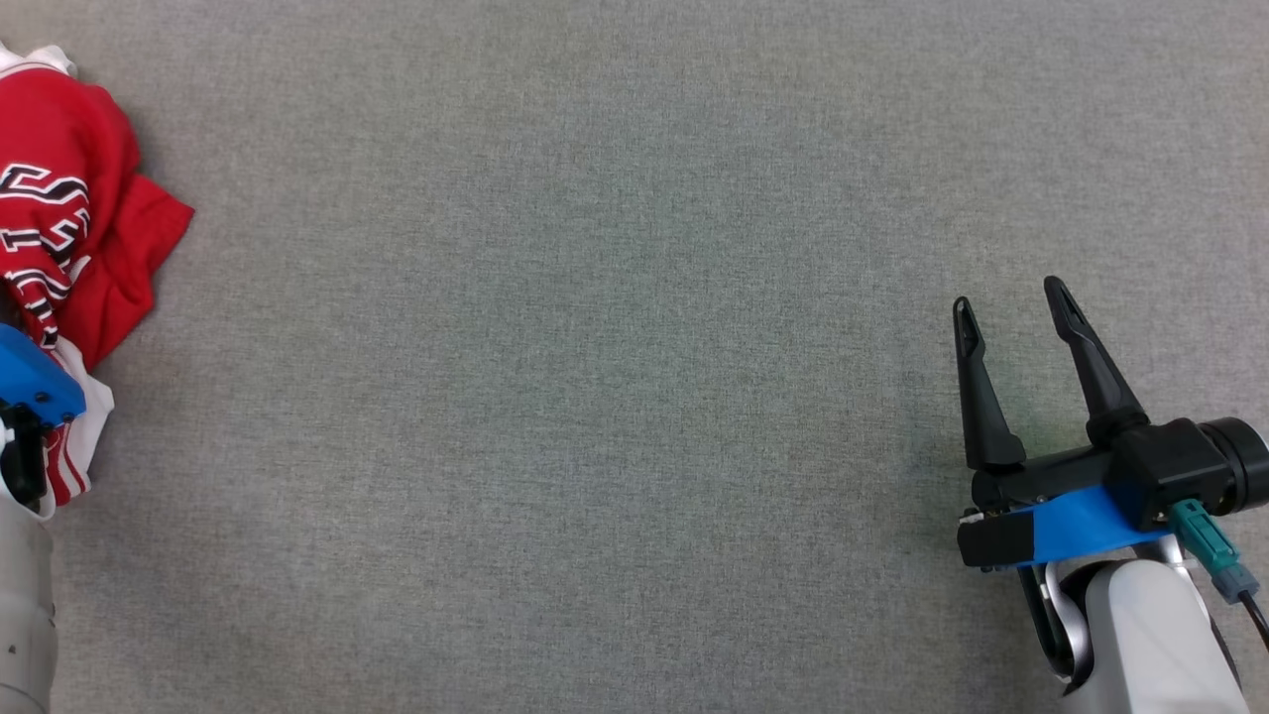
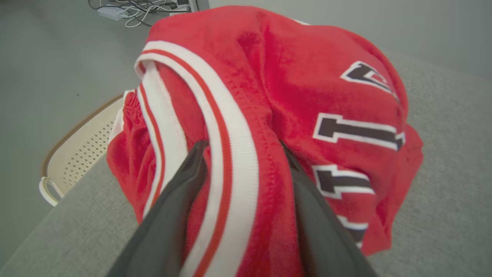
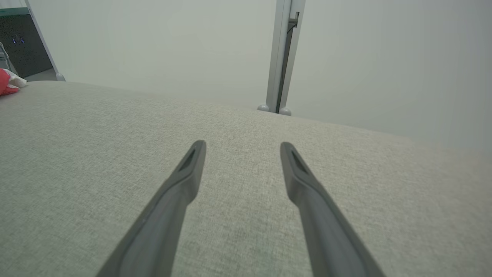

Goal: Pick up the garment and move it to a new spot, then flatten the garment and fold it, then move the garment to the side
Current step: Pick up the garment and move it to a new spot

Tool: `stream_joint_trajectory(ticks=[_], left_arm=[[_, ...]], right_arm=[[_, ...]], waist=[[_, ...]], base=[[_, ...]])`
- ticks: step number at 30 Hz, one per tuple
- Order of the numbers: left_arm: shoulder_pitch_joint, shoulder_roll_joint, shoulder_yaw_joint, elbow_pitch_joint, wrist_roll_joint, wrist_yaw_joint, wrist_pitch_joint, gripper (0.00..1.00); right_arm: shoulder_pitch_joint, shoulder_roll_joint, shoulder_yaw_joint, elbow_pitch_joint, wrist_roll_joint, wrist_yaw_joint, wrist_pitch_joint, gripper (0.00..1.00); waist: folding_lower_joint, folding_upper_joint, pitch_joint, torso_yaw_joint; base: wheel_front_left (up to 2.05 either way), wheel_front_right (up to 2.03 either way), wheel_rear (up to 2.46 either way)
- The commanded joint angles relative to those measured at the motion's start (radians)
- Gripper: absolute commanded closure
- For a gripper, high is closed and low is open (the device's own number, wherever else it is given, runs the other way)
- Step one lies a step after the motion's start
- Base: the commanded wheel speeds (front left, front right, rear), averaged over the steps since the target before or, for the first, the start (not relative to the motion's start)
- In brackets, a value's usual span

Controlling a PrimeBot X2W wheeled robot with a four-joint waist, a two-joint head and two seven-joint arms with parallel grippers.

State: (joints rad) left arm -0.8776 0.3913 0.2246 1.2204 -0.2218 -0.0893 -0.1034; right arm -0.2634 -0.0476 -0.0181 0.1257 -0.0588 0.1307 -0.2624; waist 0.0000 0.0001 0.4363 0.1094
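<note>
At left gripper [image 2: 242, 148]: jaws spread wide, unclenched, straddling a raised fold of the garment [image 2: 307, 77]. White-and-red trim band runs up between the fingers [image 2: 169, 215]; both tips press into cloth, no pinch seen. Garment red, white trim, dark white-edged lettering; crumpled in a heap, not flat. Heap sits at the left edge of the table [image 1: 595, 397] in the head view; in the left wrist view its side lies right at that edge. Past the edge, lower down: cream perforated object [image 2: 77, 154], cables [image 2: 127, 11] on the floor.

Right gripper [image 1: 1007, 295]: jaws wide apart, released, nothing between them, over bare grey cloth at the table's right side, well apart from the garment. Far table edge runs ahead of its tips in the right wrist view, grey post [image 3: 282, 57] beyond. Broad bare stretch of table between garment and right gripper.
</note>
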Motion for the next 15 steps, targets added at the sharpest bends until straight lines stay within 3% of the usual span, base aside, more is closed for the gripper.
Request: stream_joint_trajectory(ticks=[1, 8, 15], left_arm=[[-0.008, -0.003, -0.007, 0.005, -0.002, -0.008, -0.02, 1.0], [-0.03, 0.012, -0.034, -0.023, 0.016, -0.012, -0.134, 1.0], [-0.048, 0.043, -0.068, -0.159, 0.043, -0.025, -0.163, 1.0]], right_arm=[[0.003, -0.005, 0.003, 0.001, 0.009, 0.0, -0.004, 0.0], [0.022, -0.005, 0.016, 0.02, 0.031, 0.0, -0.004, 0.0], [0.037, -0.005, 0.037, 0.043, 0.081, 0.0, -0.004, 0.0]], waist=[[0.0, -0.0001, -0.007, 0.0], [0.0, -0.0001, -0.062, 0.003], [0.0, -0.0001, -0.141, -0.012]], base=[[0.0, 0.0, 0.0], [0.0, 0.0, 0.0], [0.0, 0.0, 0.0]])
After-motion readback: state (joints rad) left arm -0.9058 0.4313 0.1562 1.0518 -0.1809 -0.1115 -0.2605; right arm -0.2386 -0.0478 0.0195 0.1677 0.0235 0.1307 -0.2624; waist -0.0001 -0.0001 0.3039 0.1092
